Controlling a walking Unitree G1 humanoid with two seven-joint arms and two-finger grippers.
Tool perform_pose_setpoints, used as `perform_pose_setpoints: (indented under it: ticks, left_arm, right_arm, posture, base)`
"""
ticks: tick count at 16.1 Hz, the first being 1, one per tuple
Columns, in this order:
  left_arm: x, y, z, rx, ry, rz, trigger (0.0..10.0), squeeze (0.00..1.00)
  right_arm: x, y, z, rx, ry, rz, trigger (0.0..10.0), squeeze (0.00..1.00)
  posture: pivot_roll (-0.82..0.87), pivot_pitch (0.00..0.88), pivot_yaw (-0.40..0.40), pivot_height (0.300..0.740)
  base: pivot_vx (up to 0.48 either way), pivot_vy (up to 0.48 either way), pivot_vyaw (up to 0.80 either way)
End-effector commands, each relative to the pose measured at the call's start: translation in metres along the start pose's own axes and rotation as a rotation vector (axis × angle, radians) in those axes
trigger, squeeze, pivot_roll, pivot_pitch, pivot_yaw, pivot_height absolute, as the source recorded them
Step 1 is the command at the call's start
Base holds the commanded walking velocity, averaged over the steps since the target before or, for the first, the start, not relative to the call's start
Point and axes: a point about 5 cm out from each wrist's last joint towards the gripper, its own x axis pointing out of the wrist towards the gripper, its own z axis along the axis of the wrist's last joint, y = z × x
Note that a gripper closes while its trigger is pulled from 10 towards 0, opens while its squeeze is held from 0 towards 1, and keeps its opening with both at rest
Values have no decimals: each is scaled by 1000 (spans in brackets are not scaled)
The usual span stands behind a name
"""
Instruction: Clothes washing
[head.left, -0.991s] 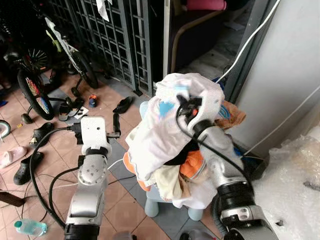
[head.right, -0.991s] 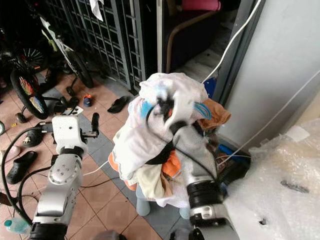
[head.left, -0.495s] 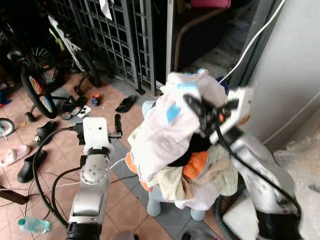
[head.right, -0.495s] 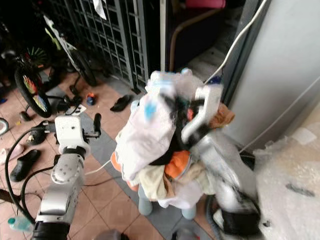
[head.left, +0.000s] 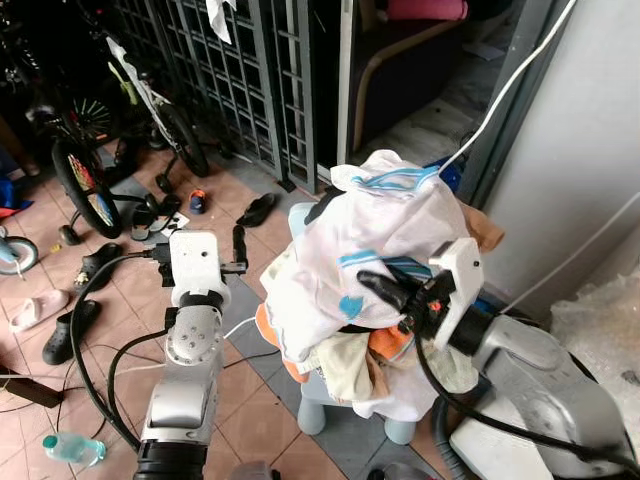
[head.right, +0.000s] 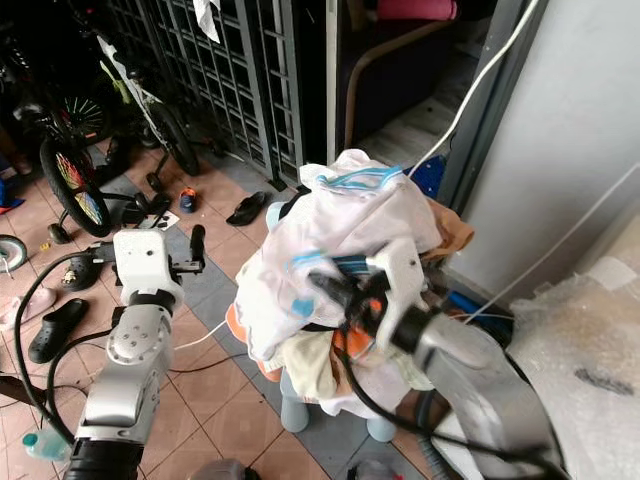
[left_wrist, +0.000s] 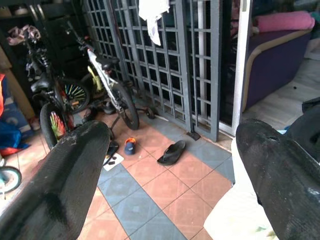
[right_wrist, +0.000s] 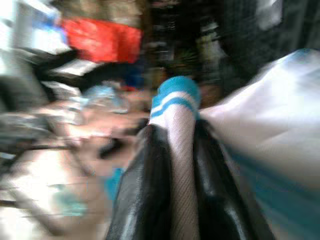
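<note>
Right claw (head.left: 372, 285) gripping garment (head.left: 375, 225)

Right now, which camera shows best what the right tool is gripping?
The right wrist view: the right tool is shut on a white garment with blue stripes, though blurred. The eye views show that tool against the clothes pile.

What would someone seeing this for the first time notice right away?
A tall pile of clothes heaped on a pale blue stool dominates the middle. The right gripper is shut on white cloth with blue stripes on that pile. The left gripper, open, hangs beside it over the tiled floor, bicycles behind.
</note>
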Motion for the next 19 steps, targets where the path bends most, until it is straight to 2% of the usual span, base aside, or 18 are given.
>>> perform_pose_setpoints:
  ticks: [1,2,3,4,5,8,9,10,13,19]
  left_arm:
    - [1,0,2,17,-13,-7,10000,0]
    - [1,0,2,16,-13,-4,10000,0]
    - [1,1,4,20,-19,4,10000,0]
    - [1,1,6,21,-25,6,10000,0]
    - [1,0,9,23,-31,6,10000,0]
    - [1,3,16,46,-59,2,10000,0]
    - [1,3,15,43,-58,1,10000,0]
    - [0,2,11,46,-50,-2,10000,0]
    - [-2,-3,8,32,-36,-6,10000,0]
    - [-1,0,7,43,-27,3,10000,0]
  right_arm:
    - [7,-8,5,-135,-33,-121,0,0]
    - [8,-10,5,-170,-34,-161,0,0]
    - [9,-16,1,-195,-52,-305,0,0]
    - [8,-21,-4,-151,-64,-393,0,0]
    - [7,-23,-7,-118,-62,-427,0,0]
    - [7,-21,-11,-160,-78,-500,118,0]
    - [7,-23,-11,-155,-76,-514,3765,0]
    - [9,-27,-10,-148,-82,-537,10000,0]
    - [16,-36,-2,-139,-102,-567,10000,0]
    - [29,-32,1,-126,-130,-523,10000,0]
  posture:
    - [-35,0,72,740]
    - [-35,0,72,740]
    - [-31,0,68,740]
    - [-25,0,66,740]
    - [-23,0,66,740]
    - [-18,0,71,740]
    - [-20,0,71,740]
    - [-22,0,70,740]
    - [-22,0,70,740]
    - [-15,0,65,740]
  base:
    - [0,0,0]
    - [0,0,0]
    - [0,0,0]
    - [0,0,0]
    - [0,0,0]
    - [0,0,0]
    - [0,0,0]
    - [0,0,0]
    - [0,0,-415]
    - [0,0,-720]
